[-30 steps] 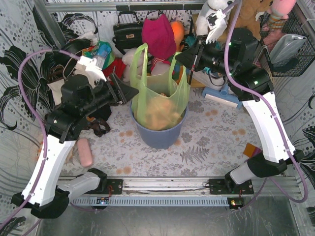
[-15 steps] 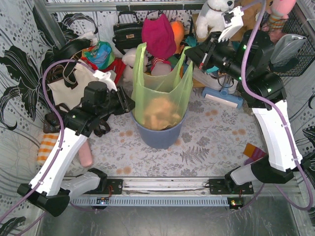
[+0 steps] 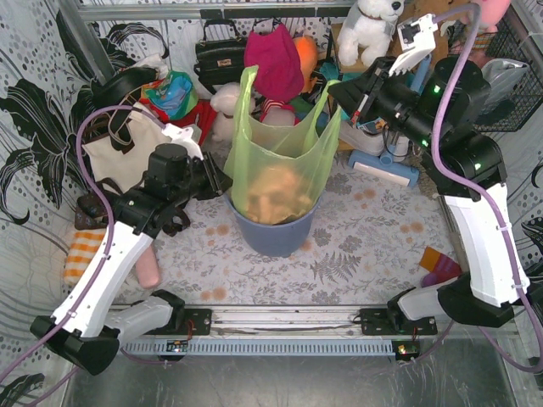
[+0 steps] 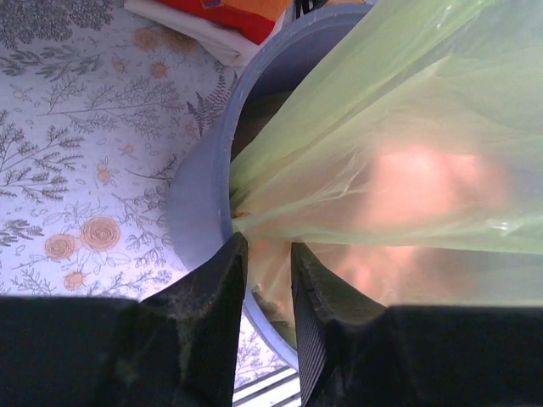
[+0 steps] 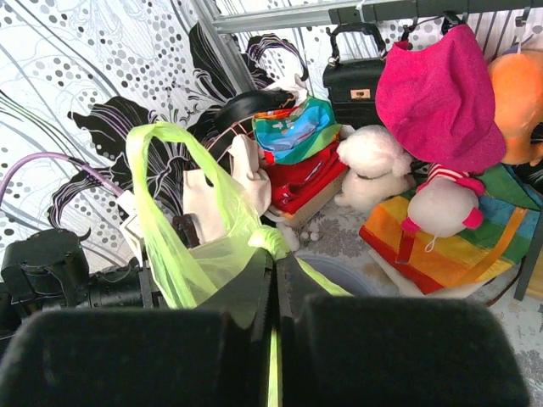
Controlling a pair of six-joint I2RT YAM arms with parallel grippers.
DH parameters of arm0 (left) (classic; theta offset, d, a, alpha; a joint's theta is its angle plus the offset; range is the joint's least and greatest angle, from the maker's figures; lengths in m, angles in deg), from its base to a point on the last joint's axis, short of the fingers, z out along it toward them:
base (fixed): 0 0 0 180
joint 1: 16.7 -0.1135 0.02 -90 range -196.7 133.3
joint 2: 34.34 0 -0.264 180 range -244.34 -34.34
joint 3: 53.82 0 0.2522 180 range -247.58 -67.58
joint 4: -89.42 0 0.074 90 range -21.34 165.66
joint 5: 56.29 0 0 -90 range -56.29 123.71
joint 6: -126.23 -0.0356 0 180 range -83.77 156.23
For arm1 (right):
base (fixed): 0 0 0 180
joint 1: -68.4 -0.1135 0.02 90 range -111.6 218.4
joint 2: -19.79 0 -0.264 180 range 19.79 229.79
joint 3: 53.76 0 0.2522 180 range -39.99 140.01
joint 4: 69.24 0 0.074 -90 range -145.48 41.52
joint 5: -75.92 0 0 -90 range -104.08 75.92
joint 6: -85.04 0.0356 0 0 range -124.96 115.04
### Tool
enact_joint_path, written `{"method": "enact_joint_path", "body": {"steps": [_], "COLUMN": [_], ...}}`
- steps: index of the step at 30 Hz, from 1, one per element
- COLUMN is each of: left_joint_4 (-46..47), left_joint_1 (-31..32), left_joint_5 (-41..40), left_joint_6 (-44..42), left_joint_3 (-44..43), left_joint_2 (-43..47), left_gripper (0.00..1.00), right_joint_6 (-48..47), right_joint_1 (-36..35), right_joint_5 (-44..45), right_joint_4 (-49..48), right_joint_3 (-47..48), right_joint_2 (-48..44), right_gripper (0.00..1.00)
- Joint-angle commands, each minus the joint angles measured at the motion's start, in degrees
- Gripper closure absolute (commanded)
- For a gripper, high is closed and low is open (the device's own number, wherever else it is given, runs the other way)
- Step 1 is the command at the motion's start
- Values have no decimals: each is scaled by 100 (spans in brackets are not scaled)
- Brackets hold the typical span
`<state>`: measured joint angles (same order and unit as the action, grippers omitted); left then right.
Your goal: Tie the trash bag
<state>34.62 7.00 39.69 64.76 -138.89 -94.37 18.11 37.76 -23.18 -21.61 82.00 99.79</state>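
Trash bag (image 3: pixel 276 161) upright, handles (image 3: pixel 244 89) up; right tool (image 5: pixel 274 259) clamps one; left tool (image 4: pixel 267 250) grip unclear

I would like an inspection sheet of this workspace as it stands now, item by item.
Surface: floral cloth covers the table.
Job's things: trash bag stands in the blue-grey bin, tan paper inside, handles up, untied.
Clutter: white tote bag, black handbag, pink hat, soft toys behind the bin.
Grippers: left gripper jaws narrowly apart at the bag's side by the bin rim; right gripper shut on one bag handle.
Cables: purple cables loop along both arms.
Surroundings: black-and-white patterned walls; wire basket at right.
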Motion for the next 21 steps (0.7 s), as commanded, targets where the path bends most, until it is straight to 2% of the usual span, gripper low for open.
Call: {"method": "enact_joint_path", "body": {"steps": [1, 10, 13, 18, 21], "left_joint_4": [448, 1491, 1203, 267, 122], "left_joint_1": [11, 5, 3, 3, 3], "left_joint_5": [-263, 135, -95, -860, -648], "left_joint_6": [-263, -626, -763, -773, -630], "left_joint_3": [252, 75, -318, -1202, -1625], "left_joint_2": [-166, -884, -847, -286, 75], "left_gripper": [64, 65, 65, 63, 61], "right_joint_6": [10, 20, 31, 14, 13], "right_joint_1": [-15, -14, -13, -13, -21], "right_joint_5": [198, 443, 406, 275, 252], "right_joint_4": [-184, -192, -275, -415, -532], "right_joint_3": [-88, -524, -636, -675, -713], "right_joint_2": [-263, -545, -550, -491, -488], "right_gripper": [100, 100, 100, 100, 100]}}
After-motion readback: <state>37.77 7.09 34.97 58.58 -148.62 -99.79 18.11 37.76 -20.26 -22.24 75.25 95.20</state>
